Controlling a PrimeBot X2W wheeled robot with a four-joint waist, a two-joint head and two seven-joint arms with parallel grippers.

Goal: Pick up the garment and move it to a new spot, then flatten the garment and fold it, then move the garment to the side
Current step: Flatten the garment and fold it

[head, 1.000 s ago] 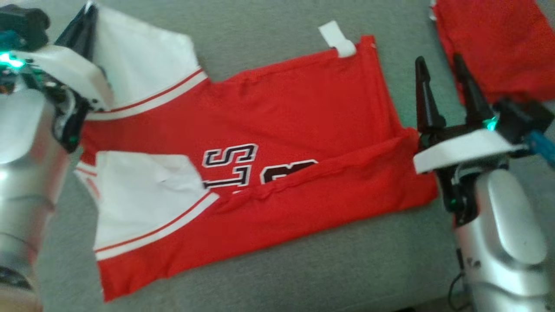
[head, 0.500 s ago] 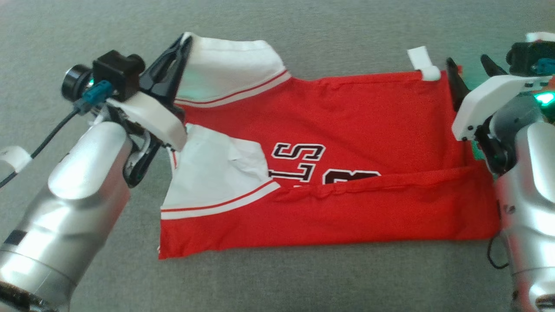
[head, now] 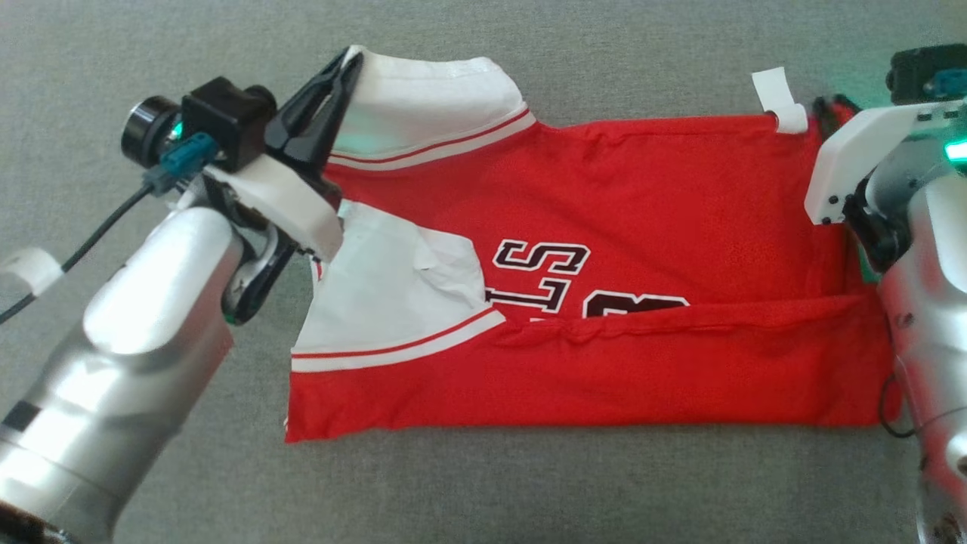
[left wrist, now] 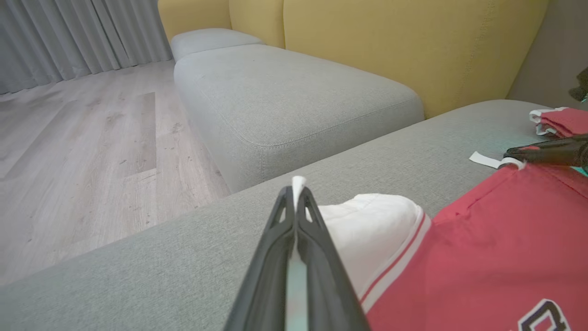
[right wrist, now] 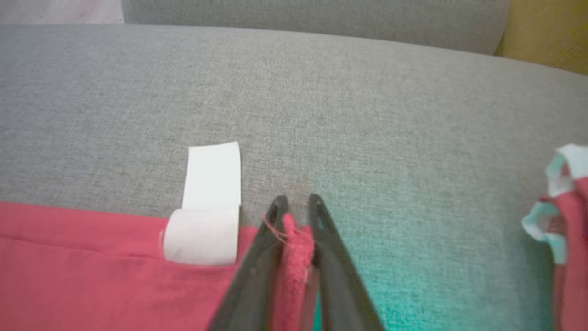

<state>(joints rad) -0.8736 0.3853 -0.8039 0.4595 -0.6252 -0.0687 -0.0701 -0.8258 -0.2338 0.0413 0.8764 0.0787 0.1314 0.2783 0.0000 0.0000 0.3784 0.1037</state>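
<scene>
Two corners held, garment spread on the sofa seat: left gripper clamped on the far-left white sleeve, right gripper pinching just the far-right hem tip — lift unevenly and you'll lose it.

The right gripper, wide open before, is now pinching a hem corner of the red-and-white jersey garment. The head camera is shifting.
</scene>
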